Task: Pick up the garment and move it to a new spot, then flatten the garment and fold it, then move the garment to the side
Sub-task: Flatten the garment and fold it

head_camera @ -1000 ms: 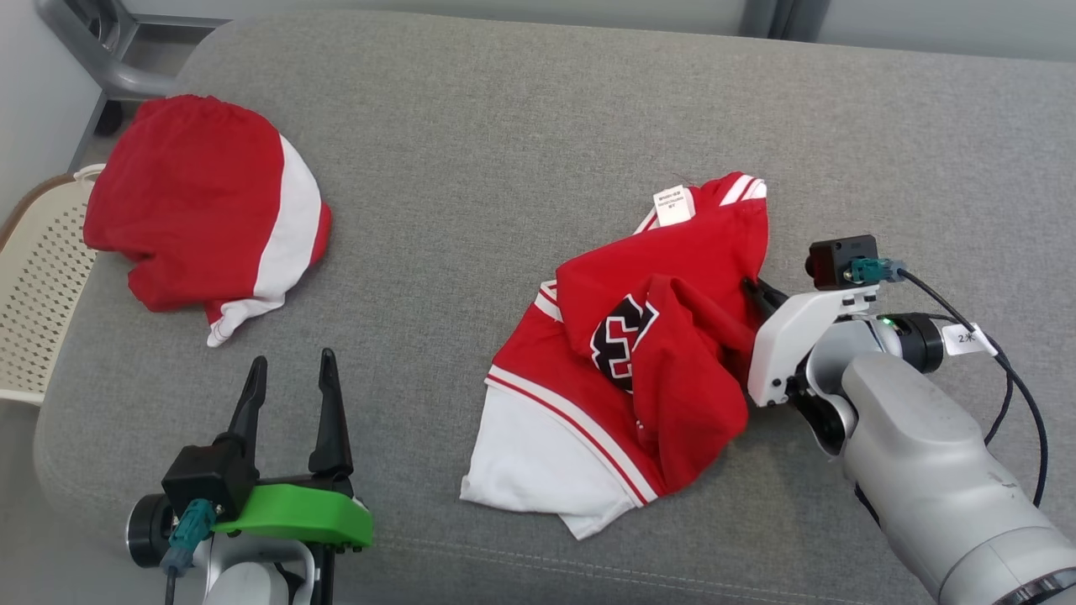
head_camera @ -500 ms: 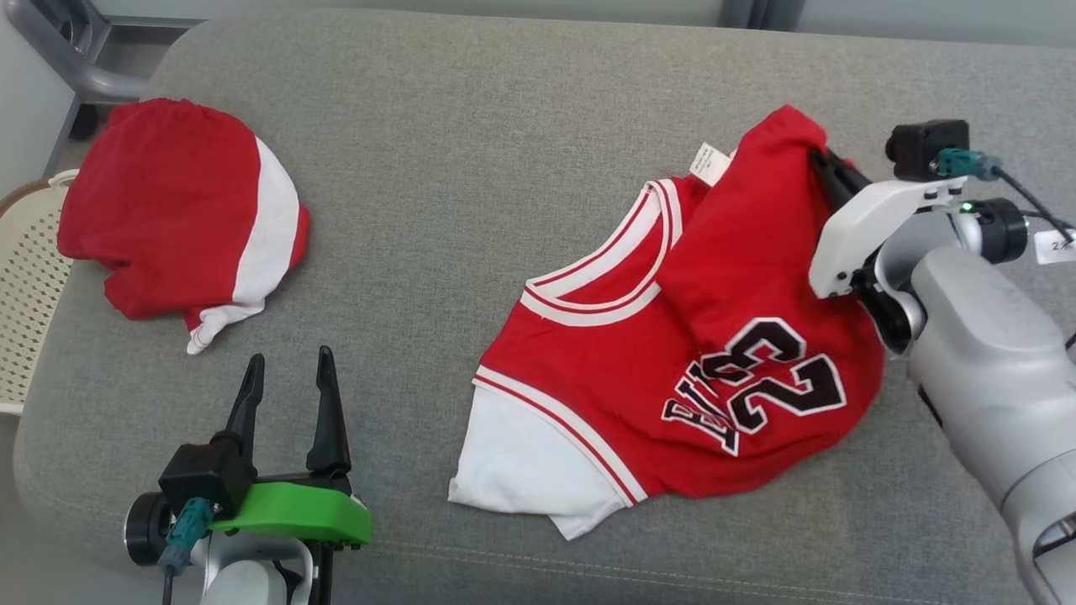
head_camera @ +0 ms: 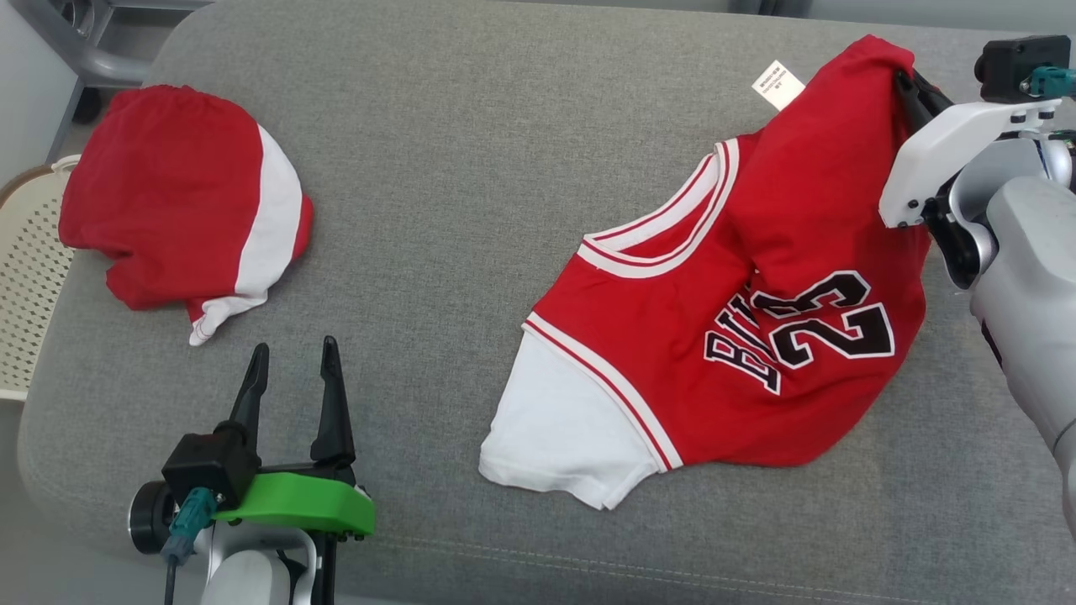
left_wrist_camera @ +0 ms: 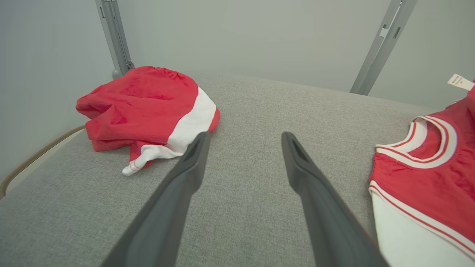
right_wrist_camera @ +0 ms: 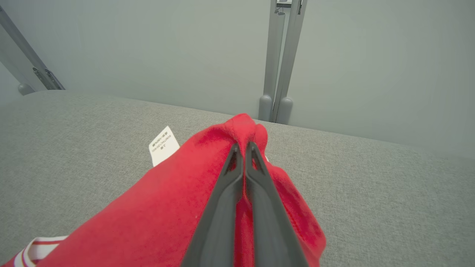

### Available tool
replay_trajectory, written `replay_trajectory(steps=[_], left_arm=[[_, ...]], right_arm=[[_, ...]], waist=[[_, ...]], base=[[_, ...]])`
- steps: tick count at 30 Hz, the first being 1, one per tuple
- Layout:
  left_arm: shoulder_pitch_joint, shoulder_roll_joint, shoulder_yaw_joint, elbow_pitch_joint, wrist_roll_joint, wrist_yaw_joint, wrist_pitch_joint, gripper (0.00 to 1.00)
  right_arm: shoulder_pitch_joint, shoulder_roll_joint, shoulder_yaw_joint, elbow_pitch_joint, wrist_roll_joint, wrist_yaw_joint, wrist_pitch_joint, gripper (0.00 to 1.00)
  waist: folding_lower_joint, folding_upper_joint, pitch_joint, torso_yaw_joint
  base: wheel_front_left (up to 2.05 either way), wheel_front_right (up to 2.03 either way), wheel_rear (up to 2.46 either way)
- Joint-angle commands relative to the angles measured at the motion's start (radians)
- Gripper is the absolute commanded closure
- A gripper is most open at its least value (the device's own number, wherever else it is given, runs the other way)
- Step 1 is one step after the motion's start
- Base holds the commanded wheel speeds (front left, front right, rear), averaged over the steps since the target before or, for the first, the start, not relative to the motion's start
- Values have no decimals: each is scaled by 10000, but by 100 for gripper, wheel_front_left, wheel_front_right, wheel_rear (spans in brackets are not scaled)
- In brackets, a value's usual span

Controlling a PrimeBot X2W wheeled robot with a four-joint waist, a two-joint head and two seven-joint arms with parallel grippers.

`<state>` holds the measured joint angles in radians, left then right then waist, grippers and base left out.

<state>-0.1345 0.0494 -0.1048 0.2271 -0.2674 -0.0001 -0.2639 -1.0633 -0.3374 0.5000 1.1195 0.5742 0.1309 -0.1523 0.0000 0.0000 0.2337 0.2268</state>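
Nearest the robot, the left end effector [head_camera: 294, 349] has its fingers apart over the grey cushion [head_camera: 471, 168]. Beyond, the red jersey [head_camera: 756, 336] lies on it, far corner clamped by the right end effector [right_wrist_camera: 241, 147]. Cream basket [head_camera: 25, 277] at left: contents hidden.

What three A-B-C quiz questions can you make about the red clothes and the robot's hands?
1. Where is the red bundle from the jersey? A to the robot's left B to its right C on top
2. How many garments lie on the couch? A one B two C four
3. The right hand is: A wide open B shut on the jersey C shut on nothing
Answers: 1 A, the red bundle sits far left; 2 B, jersey plus red bundle; 3 B, its fingers pinch red cloth.
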Motion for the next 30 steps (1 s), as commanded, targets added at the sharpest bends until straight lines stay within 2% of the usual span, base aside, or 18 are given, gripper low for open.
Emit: replay_trajectory(steps=[1, 2, 3, 4, 5, 11, 16, 24, 30], left_arm=[[-127, 21, -20, 9, -53, -20, -6, 0], [-153, 21, -41, 26, -54, -30, -6, 0], [-170, 21, -55, 46, -57, -33, -6, 0], [-183, 21, -62, 61, -59, -34, -6, 0], [-189, 21, -71, 69, -61, -31, -6, 0], [55, 22, 56, 115, 48, 44, -6, 0], [210, 21, 218, 53, 176, -32, -6, 0], [422, 22, 409, -62, 334, -67, -4, 0], [576, 21, 573, -182, 431, -40, -5, 0]], right_arm=[[-74, 31, 44, 81, -90, -3, -94, 100], [-130, 54, 68, 173, -103, -3, -163, 100], [-174, 66, 75, 278, -127, -3, -247, 81], [-202, 82, 88, 389, -159, -3, -335, 36], [-221, 117, 100, 499, -195, -3, -413, 0], [61, 242, 118, 892, -314, -3, -843, 0], [422, 327, 24, 467, -216, -3, -1085, 0], [2053, 195, -590, -2012, -240, -3, -1131, 0], [3741, 262, -1676, -3920, -721, -1, -1131, 0]], waist=[[0, 0, 1, 18], [0, 0, -4, 43], [0, 0, -13, 68], [0, 0, -23, 92], [0, 0, -38, 112], [0, 0, -324, 17], [0, 0, -620, -271], [0, 0, -1010, -802], [0, 0, -1160, -1090]], base=[[0, 0, 0], [0, 0, 0], [0, 0, 0], [0, 0, 0], [0, 0, 0], [0, 0, 0], [0, 0, 0], [0, 0, 0], [0, 0, 0]])
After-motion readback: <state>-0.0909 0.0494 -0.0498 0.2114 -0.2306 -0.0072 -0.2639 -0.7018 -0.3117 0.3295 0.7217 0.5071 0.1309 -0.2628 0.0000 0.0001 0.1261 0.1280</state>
